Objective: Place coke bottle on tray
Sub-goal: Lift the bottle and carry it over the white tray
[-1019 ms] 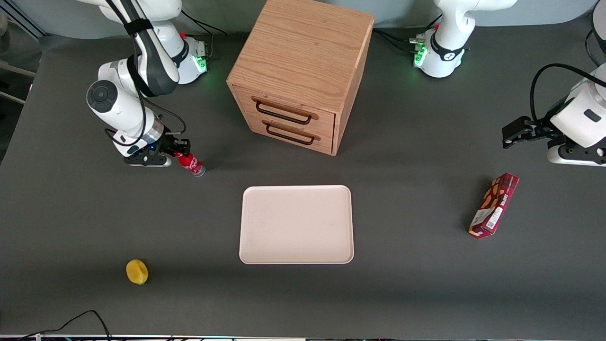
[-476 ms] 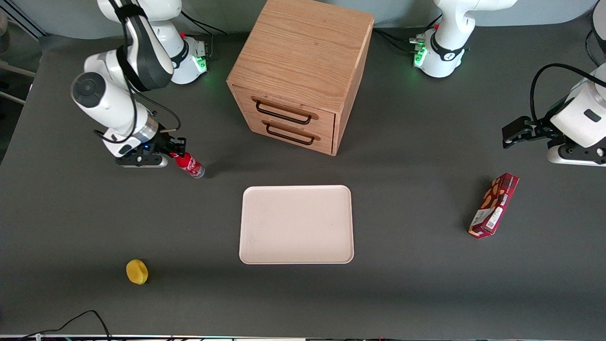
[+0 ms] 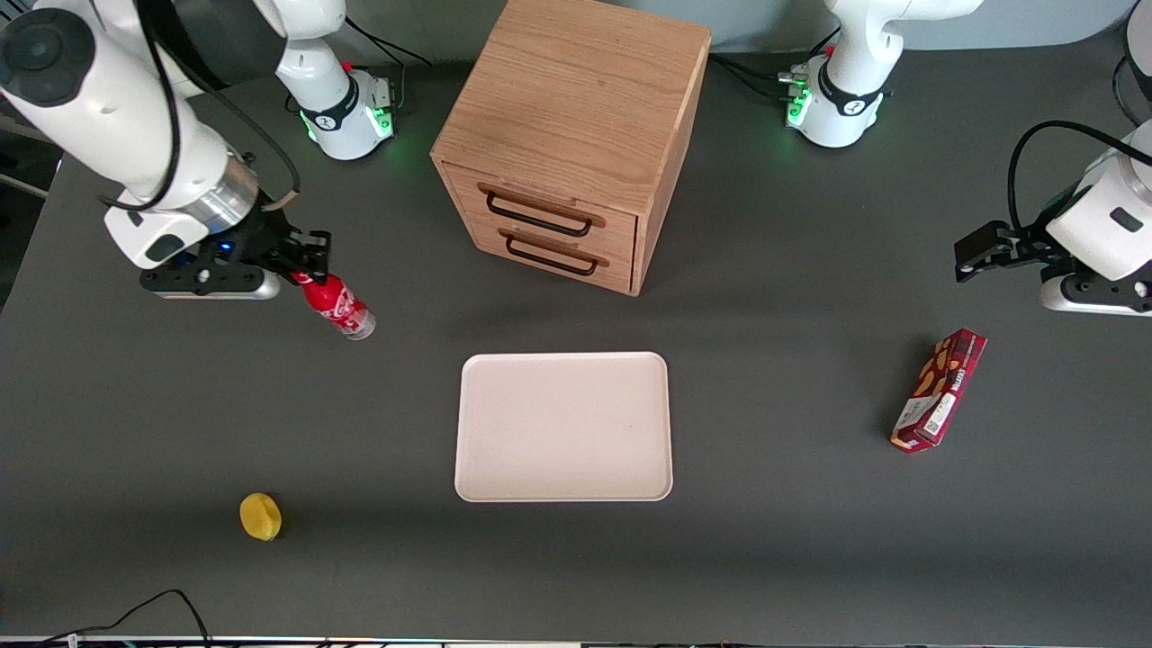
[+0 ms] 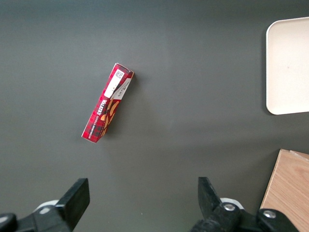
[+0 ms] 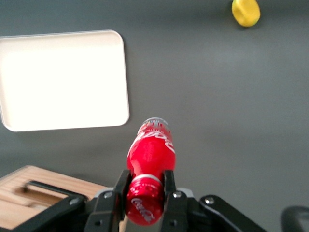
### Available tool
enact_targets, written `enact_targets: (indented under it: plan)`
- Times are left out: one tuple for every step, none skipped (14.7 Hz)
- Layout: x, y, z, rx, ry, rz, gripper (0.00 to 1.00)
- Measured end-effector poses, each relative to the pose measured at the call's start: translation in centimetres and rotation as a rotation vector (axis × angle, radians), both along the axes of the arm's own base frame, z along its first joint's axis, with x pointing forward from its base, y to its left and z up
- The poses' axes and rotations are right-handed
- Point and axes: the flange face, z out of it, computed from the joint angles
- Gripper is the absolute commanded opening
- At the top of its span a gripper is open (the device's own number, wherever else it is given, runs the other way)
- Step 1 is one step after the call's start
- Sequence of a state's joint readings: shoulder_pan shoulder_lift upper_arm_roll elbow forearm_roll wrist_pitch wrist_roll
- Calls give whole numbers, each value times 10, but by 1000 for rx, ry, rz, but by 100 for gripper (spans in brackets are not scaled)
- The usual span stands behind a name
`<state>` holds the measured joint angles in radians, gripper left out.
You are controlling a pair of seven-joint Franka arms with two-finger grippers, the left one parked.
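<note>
My right gripper (image 3: 301,270) is shut on the cap end of the coke bottle (image 3: 338,307), a small red bottle with white script and a clear base. It holds the bottle in the air, base hanging down, above the table toward the working arm's end. In the right wrist view the fingers (image 5: 119,189) clamp the red cap of the bottle (image 5: 150,153). The pale pinkish-cream tray (image 3: 563,426) lies flat on the table, nearer the front camera than the drawer cabinet. It also shows in the right wrist view (image 5: 63,79) and the left wrist view (image 4: 288,65).
A wooden two-drawer cabinet (image 3: 570,144) stands farther from the camera than the tray. A yellow lemon (image 3: 260,517) lies near the table's front edge. A dark red snack box (image 3: 939,389) lies toward the parked arm's end.
The right arm has risen and swung toward its own end of the table, lifting the coke bottle off the table. The tray, lemon and snack box have not moved.
</note>
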<state>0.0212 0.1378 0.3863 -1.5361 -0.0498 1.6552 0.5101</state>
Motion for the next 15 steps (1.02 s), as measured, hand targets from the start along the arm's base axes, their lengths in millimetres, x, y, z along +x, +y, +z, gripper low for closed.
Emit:
enact_targets:
  plan:
    - [16,21,-5,10,12,-33,0]
    - [34,37,-17,27,22,-59,0]
    - [52,46,-35,46,34,-82,0]
    - [70,53,-55,69,40,-108,0]
    - [86,56,-76,88,35,-132,0]
    - [102,58,-99,97,18,-154,0]
    - [114,60,-122,98,0,-173,0]
    - [125,63,-146,93,-20,-193,0]
    - [132,68,-168,81,-39,-203,0]
    - [136,73,-186,71,-53,-210,0]
    - [139,80,-203,73,-61,-223,0]
    - [140,86,-214,79,-64,-232,0]
    - [140,91,-220,84,-64,-239,0]
    - [139,94,-223,82,-64,-243,0]
    - [139,96,-225,70,-72,-245,0]
